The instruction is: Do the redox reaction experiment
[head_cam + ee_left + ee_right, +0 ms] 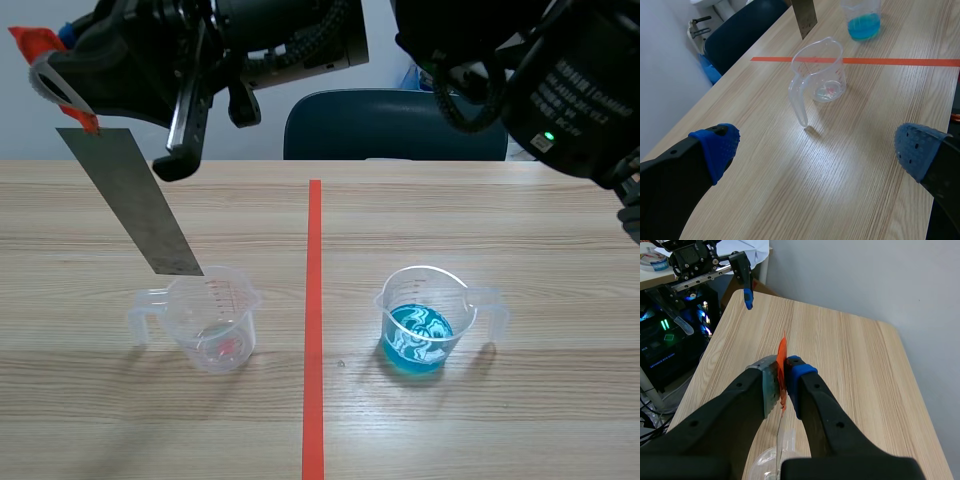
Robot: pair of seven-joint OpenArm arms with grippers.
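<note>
A wooden surface (520,230) has an orange-red line (314,330) running down its middle, with one small handled cup on each side.

The clear cup (215,320) (817,70) stands left of the line and looks almost empty. The blue cup (420,325) (862,20) stands right of the line, well apart from it, and holds bright blue liquid.

The right arm reaches across the top of the scene. The right claw (65,85) (785,372) is clamped on the orange-taped top end of a grey metal strip (135,205) (804,17). The strip hangs tilted, its lower end at the clear cup's far rim. I cannot tell whether it touches the cup.

The left claw (816,150) (746,290) is spread wide and holds nothing. It hovers over the surface beyond the clear cup's handle side, its blue pads (717,147) far apart.
</note>
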